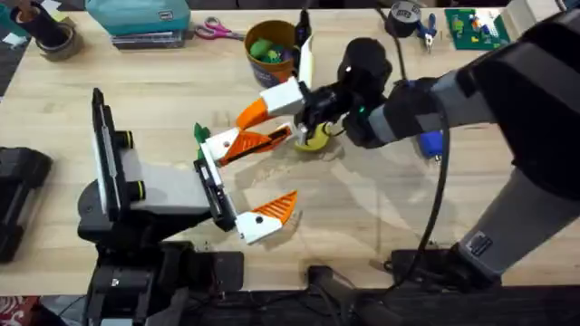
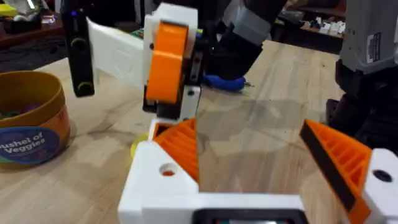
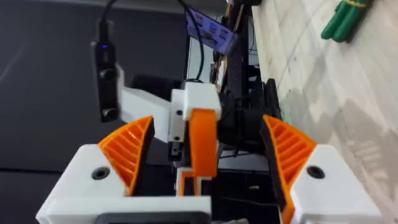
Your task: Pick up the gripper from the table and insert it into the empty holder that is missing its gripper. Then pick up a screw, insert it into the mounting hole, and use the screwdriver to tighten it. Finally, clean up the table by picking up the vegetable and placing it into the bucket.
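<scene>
My left gripper (image 1: pixel 292 165) lies open just above the table, and both its white fingers carry orange ribbed wedges. My right gripper (image 3: pixel 205 149) is open too and turned on its side, one finger above the other. It points at the left arm's far finger (image 1: pixel 249 140) from close by, and that finger's wedge (image 3: pixel 202 143) shows between the right fingers. The loose gripper, the empty holder and the screw are out of view. The blue screwdriver (image 1: pixel 430 143) lies partly under the right arm. The bucket (image 1: pixel 272 50) stands at the back. A green vegetable (image 1: pixel 200 133) lies beside the left far finger.
A flat yellow ring (image 1: pixel 313 140) lies under the right wrist. Scissors (image 1: pixel 216 32), a teal case (image 1: pixel 140 18) and a tape roll (image 1: pixel 54 36) line the back edge. A green board (image 1: pixel 476 27) is at the back right. Bare wood lies in front of the left gripper.
</scene>
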`<state>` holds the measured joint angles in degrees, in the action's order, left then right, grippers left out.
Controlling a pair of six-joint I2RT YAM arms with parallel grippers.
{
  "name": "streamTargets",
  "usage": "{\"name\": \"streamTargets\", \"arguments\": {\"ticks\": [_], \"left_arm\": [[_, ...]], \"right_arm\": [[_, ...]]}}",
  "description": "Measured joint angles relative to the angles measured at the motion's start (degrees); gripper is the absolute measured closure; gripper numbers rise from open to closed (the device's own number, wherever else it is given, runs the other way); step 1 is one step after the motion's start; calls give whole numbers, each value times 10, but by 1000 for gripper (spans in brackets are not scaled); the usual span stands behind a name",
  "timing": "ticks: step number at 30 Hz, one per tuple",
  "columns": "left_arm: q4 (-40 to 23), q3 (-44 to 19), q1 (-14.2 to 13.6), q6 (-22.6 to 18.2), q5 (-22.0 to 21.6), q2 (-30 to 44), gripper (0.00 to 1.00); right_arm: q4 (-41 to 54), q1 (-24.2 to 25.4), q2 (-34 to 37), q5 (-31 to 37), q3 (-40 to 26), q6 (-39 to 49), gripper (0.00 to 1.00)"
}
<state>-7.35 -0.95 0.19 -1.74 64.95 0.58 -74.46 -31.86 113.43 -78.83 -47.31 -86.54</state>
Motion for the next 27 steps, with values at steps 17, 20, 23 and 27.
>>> {"name": "streamTargets", "arguments": {"ticks": [17, 20, 23, 27], "left_arm": [[0, 0, 0, 0, 0, 0, 15], [0, 0, 0, 0, 0, 0, 16], [0, 0, 0, 0, 0, 0, 15], [0, 0, 0, 0, 0, 0, 15]], "right_arm": [[457, 168, -151, -25, -2, 254, 6], [628, 189, -197, 13, -12, 375, 6], [798, 211, -248, 69, -41, 491, 6], [1031, 235, -317, 183, -111, 649, 6]]}}
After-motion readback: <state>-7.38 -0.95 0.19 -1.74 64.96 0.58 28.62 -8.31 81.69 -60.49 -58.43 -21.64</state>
